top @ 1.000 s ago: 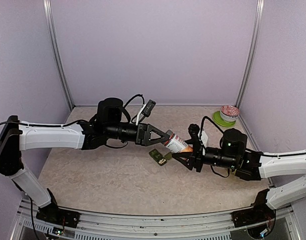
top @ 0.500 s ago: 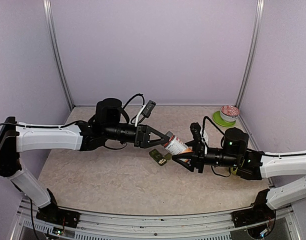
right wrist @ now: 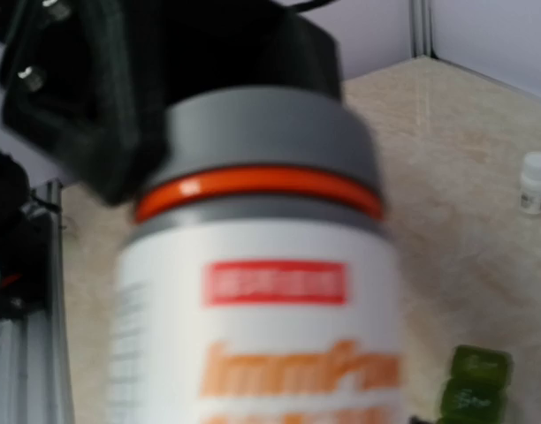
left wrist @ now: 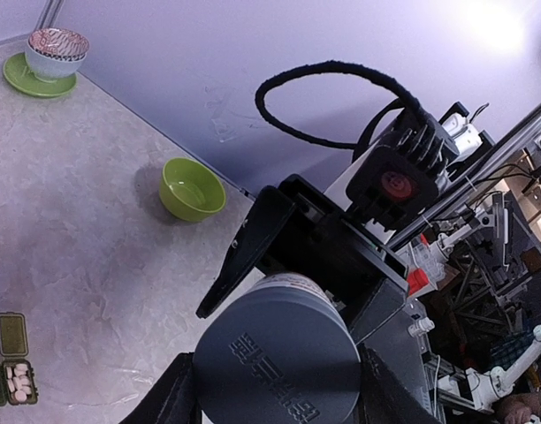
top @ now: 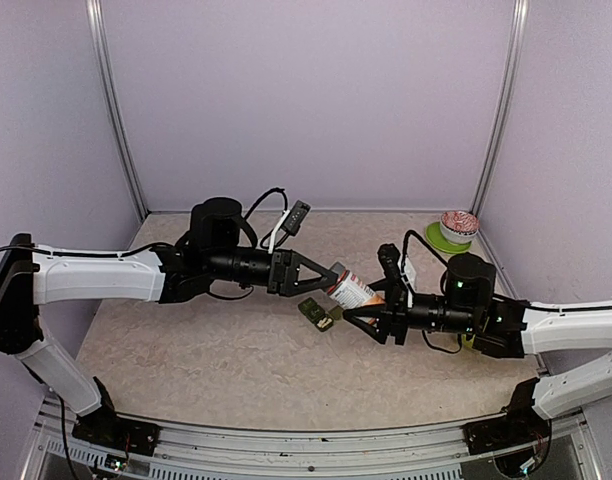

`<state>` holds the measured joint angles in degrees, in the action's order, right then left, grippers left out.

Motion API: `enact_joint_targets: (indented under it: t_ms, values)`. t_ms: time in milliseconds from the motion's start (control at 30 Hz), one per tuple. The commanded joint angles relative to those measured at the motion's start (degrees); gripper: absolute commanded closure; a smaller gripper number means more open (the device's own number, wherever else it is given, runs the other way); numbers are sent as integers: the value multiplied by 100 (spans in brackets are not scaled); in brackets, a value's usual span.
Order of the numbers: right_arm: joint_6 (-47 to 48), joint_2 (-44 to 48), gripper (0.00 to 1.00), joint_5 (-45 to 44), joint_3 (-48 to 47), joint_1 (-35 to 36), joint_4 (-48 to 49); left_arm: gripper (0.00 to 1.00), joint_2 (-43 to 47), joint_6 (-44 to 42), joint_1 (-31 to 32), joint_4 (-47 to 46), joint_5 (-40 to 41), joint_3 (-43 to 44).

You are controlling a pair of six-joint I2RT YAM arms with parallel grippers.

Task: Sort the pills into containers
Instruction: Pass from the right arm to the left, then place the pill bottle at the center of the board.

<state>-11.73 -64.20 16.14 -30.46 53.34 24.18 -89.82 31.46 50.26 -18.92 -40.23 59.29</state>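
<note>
Two arms meet over the middle of the tabletop (top: pixel 206 350), with one pill bottle (top: pixel 354 290) tilted between them, clear of the surface. Your left gripper (top: pixel 329 275) is clamped on the grey cap (left wrist: pixel 278 360), whose top face fills the space between its fingers in the left wrist view. Your right gripper (top: pixel 371 312) sits around the bottle's other end. You cannot tell whether it is gripping or slack, because its own camera shows the label, an orange ring and the grey cap in the left gripper's fingers, but not its own fingers' contact with the body.

Read this as the right gripper handing the capped bottle to the left, with pills already in the box. Before the left draws away, you will likely need the right hand clear of the body. Keep the cap on as the left carries the bottle away, or pills may spill.

Your green pill box (top: pixel 316 314) lies on the tabletop just beside the bottle, on its near side, with pale pills showing in one compartment. A green bowl (left wrist: pixel 192 188) waits toward the right edge.
</note>
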Motion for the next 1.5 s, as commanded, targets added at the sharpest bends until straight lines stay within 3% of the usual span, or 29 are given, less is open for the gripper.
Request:
enact_joint_targets:
  t_ms: [0,67,100,133,167,500,833,1333,1467]
  values:
    - [20,-46,29,-254,-278,8,-141,91,215,-190,-6,-252,-244,-33]
    - [54,-124,23,-232,-304,9,-127,91,235,-179,-24,-206,-162,-33]
    - [56,-165,16,-222,-323,2,-125,91,237,-167,-37,-183,-129,-26]
    - [56,-209,3,-217,-328,-5,-117,91,235,-162,-46,-185,-118,-23]
    - [62,-233,0,-209,-345,-4,-109,91,236,-154,-51,-175,-103,-27]
    - [265,-66,0,-490,-397,-2,-378,91,347,-380,-285,487,384,21]
    - [488,360,0,-1544,-251,-11,-711,90,578,-850,-891,1462,1450,-154]
    - [548,494,0,-1841,-57,-41,-783,90,168,-1443,-1676,2535,4195,2]
    - [573,518,0,-1892,-39,-43,-807,90,61,-1469,-1873,2532,4597,-20]
